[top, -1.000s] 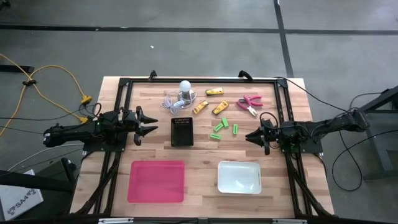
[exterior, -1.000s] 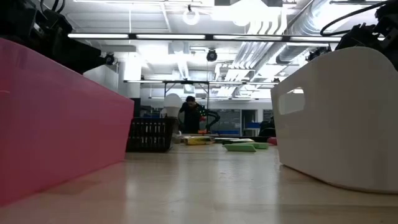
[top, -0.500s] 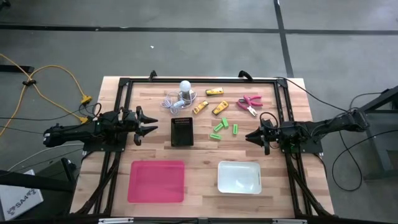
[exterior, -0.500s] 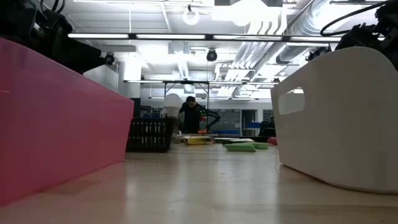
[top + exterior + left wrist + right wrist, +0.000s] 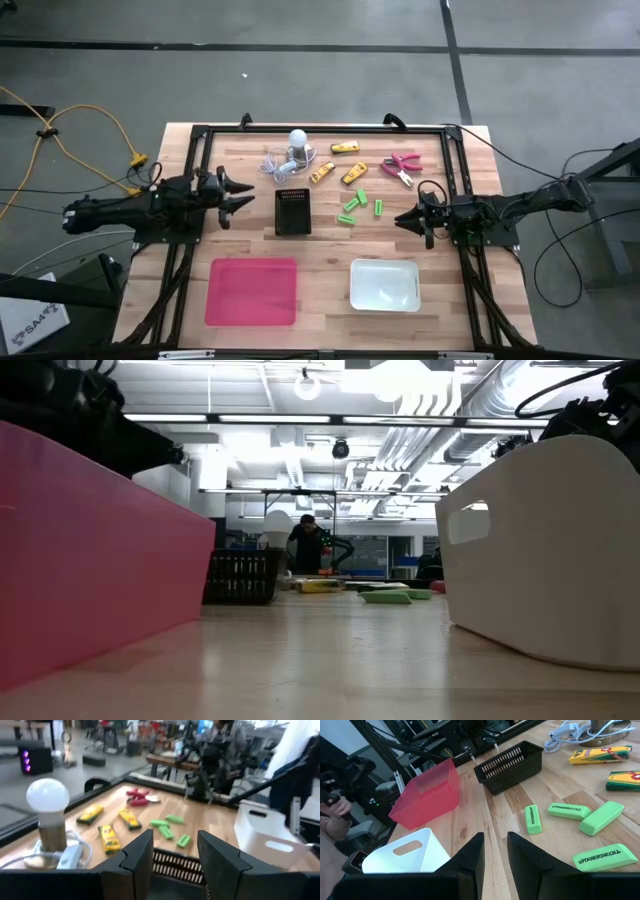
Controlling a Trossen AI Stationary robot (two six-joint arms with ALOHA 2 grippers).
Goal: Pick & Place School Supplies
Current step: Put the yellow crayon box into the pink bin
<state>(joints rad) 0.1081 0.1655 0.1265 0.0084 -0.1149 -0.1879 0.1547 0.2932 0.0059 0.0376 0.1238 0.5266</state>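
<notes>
Wooden tabletop, supplies untouched along its far edge.
Both grippers empty, fingers slightly parted: left gripper at the left edge, right gripper just beside green pieces; a careless sweep could scatter them toward the yellow pieces and pink-handled tool.

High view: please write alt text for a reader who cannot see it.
A wooden table from above, with the left claw and right claw raised at its sides, holding nothing. Between them lie yellow crayon boxes, green erasers, pink-handled pliers, a bulb and a black basket; a pink bin and white bin sit nearer.
</notes>
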